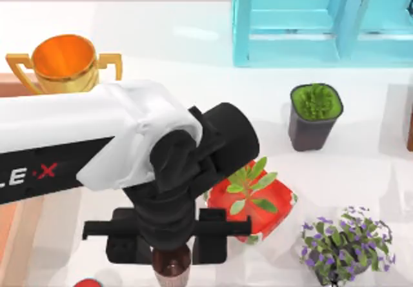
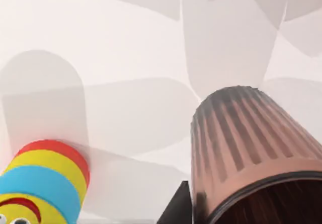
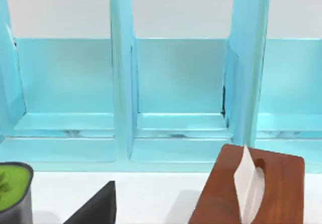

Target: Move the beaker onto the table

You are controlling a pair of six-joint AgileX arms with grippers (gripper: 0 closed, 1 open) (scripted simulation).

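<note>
The beaker is a small ribbed pink-brown cup near the table's front edge, directly under my left gripper, which is shut on it. Up close in the left wrist view, the beaker hangs tilted over the glossy white table, with one dark finger against its side. The left arm reaches in from the left across the table. In the right wrist view a dark finger of my right gripper points toward a blue shelf.
A gold trophy stands back left by a reddish wooden surface. A red pot, a grey pot and a purple-flowered plant stand to the right. A striped toy lies near the beaker. Blue shelf at the back; wooden tissue box.
</note>
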